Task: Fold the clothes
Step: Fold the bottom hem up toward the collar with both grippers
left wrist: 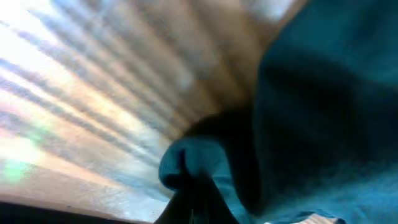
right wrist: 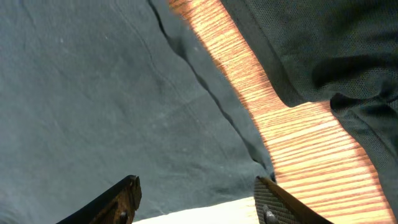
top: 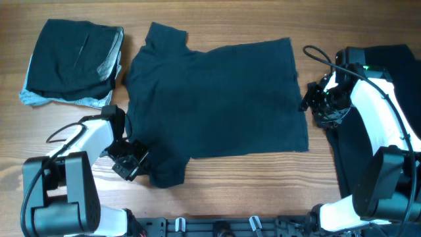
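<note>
I've got the soft dark T-shirt spread flat in the middle of the striped wood-grain surface. My right gripper holds its fingers apart over the matte hem. My left gripper sits at the bunched lower sleeve, and that view is too blurred to tell its grip.

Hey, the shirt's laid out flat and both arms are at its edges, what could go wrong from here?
The right gripper is open over the hem of the T-shirt, with only a narrow strip of table between that and another dark garment; it might snag the neighbour too. The left gripper is by the lower sleeve, where its blurred wrist view shows bunched fabric, so a pull could drag the sleeve and start the fold crooked.
</note>
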`<state>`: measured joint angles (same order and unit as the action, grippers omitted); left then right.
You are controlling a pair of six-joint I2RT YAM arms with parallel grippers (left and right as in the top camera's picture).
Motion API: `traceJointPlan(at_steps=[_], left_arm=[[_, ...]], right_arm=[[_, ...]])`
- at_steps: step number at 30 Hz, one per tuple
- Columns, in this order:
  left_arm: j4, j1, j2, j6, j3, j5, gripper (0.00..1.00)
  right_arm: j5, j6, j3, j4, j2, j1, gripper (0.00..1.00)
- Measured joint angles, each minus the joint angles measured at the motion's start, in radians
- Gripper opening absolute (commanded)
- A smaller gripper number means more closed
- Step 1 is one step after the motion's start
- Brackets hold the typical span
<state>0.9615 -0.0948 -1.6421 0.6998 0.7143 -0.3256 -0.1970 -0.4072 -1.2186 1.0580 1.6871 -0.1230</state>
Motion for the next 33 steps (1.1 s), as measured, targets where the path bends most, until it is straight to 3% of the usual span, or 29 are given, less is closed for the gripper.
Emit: traceJointPlan(at_steps=[7, 9, 15, 18, 20, 23, 27, 33], left_arm=[[0.017, 0.000, 0.020, -0.045, -0.013, 0.006, 0.04], [0.015, 0.000, 0.060, -0.063, -0.018, 0.010, 0.04], [0.016, 0.000, 0.125, -0.097, -0.019, 0.013, 0.04], [0.018, 0.000, 0.126, -0.098, -0.019, 0.013, 0.04], [0.018, 0.000, 0.126, -0.101, -0.019, 0.013, 0.04], [0.026, 0.000, 0.126, -0.119, -0.019, 0.013, 0.04], [0.112, 0.000, 0.150, -0.140, -0.008, 0.018, 0.04], [0.223, 0.000, 0.239, -0.153, 0.146, 0.069, 0.04]], right_arm=[[-0.005, -0.067, 0.154, -0.027, 0.001, 0.000, 0.50], [-0.005, -0.103, 0.235, -0.037, 0.002, 0.000, 0.40], [-0.005, -0.193, 0.366, -0.156, 0.004, 0.000, 0.44], [-0.008, -0.211, 0.371, -0.175, 0.002, 0.000, 0.26], [-0.011, -0.221, 0.377, -0.206, -0.007, 0.000, 0.05], [-0.012, -0.206, 0.377, -0.207, -0.009, 0.000, 0.04], [-0.011, -0.143, 0.352, -0.068, -0.005, 0.000, 0.04], [-0.009, -0.103, 0.275, 0.010, -0.127, 0.000, 0.04]])
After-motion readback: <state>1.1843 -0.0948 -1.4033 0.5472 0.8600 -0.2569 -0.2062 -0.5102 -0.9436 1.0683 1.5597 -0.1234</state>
